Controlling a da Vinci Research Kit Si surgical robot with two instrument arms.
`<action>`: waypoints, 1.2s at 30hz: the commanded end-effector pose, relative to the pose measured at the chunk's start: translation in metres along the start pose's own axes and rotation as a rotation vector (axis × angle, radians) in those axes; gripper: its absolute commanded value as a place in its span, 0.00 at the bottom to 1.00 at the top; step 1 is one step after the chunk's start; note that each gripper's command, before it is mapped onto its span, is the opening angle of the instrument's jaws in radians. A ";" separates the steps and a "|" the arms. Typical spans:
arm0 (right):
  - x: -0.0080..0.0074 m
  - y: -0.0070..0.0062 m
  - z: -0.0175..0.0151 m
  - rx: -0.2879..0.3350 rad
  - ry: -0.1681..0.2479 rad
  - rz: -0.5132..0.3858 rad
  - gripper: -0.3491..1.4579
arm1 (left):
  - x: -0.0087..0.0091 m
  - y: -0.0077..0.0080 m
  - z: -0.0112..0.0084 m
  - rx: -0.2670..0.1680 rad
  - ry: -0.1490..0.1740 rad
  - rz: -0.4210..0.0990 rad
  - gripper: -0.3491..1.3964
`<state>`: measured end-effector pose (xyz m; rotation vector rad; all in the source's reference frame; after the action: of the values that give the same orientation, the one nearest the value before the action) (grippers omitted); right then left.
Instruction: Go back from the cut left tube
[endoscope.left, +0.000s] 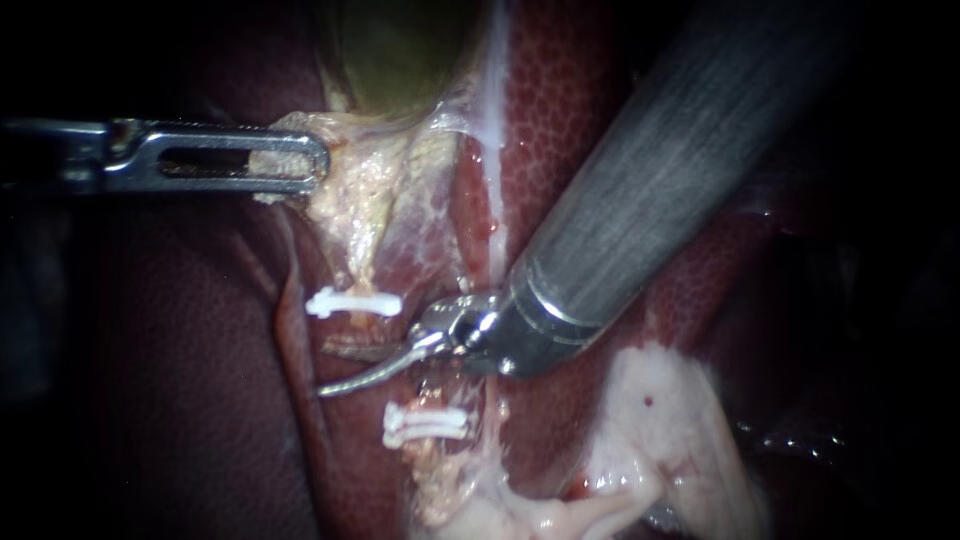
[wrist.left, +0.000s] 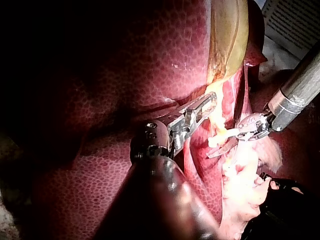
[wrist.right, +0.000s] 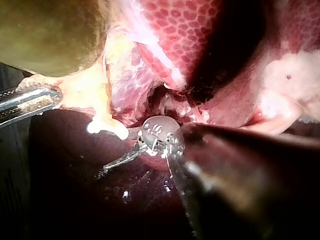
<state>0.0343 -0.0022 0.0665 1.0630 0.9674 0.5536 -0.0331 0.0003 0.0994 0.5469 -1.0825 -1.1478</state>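
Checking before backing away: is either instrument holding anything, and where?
Left instrument grips the pale tissue at its edge below the gallbladder. Right instrument appears to hold nothing.

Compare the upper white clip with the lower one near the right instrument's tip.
The upper clip is a single bar; the lower clip looks doubled, perhaps two together. The upper clip sits above the right instrument, nearer the gallbladder; the lower clip sits below it, nearer the pale tissue. Both are white and lie crosswise.
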 end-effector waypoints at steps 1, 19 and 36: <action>-0.0001 0.0000 0.0000 0.005 0.003 -0.013 0.87 | 0.0000 0.0000 0.0000 0.000 0.000 0.000 0.04; -0.0019 -0.0021 -0.0026 -0.028 0.015 -0.288 0.99 | 0.0000 0.0001 -0.0001 0.001 0.000 0.000 0.04; -0.0028 -0.0037 -0.0132 -0.237 0.058 -0.462 0.99 | 0.0000 0.0002 -0.0002 0.001 0.001 0.000 0.04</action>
<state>0.0207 0.0005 0.0619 0.5739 1.1219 0.3112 -0.0329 0.0003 0.0995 0.5478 -1.0826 -1.1466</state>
